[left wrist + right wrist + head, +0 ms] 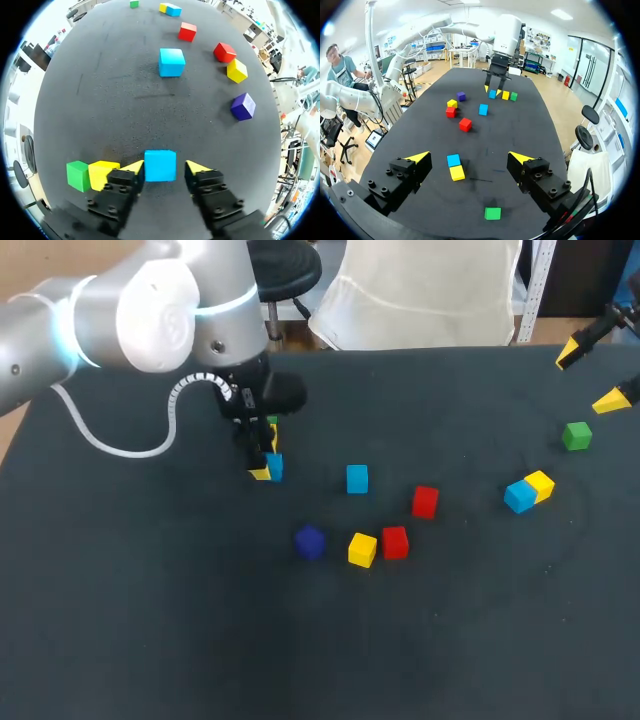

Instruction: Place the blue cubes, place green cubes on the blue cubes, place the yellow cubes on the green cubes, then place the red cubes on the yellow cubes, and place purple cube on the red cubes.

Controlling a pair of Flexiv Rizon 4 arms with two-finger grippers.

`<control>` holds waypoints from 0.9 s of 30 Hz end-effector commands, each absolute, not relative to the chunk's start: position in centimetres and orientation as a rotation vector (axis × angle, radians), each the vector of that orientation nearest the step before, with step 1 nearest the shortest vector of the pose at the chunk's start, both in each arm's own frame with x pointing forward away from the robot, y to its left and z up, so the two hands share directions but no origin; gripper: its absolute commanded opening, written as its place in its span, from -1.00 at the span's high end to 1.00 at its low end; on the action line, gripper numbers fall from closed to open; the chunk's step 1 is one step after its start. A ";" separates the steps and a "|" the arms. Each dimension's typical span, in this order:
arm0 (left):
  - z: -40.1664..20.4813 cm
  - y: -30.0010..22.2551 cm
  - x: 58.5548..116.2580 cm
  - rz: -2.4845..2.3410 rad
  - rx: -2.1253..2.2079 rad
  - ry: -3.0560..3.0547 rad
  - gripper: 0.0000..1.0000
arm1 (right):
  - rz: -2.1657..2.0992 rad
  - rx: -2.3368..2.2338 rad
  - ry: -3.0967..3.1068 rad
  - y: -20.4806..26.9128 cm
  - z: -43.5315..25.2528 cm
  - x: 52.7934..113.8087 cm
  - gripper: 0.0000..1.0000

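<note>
A blue cube (160, 165) lies on the black table (100, 100) between the fingers of my open left gripper (164, 167); one yellow tip touches it, the other stands a small gap off. Right beside that gripper sit a yellow cube (102, 172) and a green cube (78, 175). In the head view the left gripper (268, 465) is at the table's left middle, over that blue cube (275, 468). My right gripper (590, 378) hangs open and empty at the far right, above a green cube (576, 435) and a touching blue cube (519, 496) and yellow cube (540, 485).
Loose in the middle lie a blue cube (357, 478), two red cubes (425, 501) (395, 541), a yellow cube (362, 549) against the nearer red one, and a purple cube (310, 541). The left arm's white cable (110, 445) loops over the table's left part.
</note>
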State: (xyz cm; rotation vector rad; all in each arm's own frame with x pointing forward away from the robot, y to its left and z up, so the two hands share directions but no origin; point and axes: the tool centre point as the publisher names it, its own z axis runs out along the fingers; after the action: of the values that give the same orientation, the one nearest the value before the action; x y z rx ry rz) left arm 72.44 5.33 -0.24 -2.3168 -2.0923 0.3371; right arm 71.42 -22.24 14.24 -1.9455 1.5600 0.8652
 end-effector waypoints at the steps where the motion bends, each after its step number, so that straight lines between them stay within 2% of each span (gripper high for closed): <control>1: -0.2 5.2 72.3 0.336 -2.318 -2.091 1.00 | 0.863 -1.944 1.559 -22.2 14.2 71.3 -1.00; 27: 1.2 -2.2 71.6 0.455 -2.190 -2.287 1.00 | 0.863 -1.944 1.559 -22.2 14.2 71.3 -1.00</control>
State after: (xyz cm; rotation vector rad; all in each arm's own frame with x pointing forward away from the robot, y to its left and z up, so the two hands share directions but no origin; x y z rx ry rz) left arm 71.32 -1.98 1.49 -2.1894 -2.2920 0.4522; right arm 71.42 -22.24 14.24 -1.9455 1.5601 0.8652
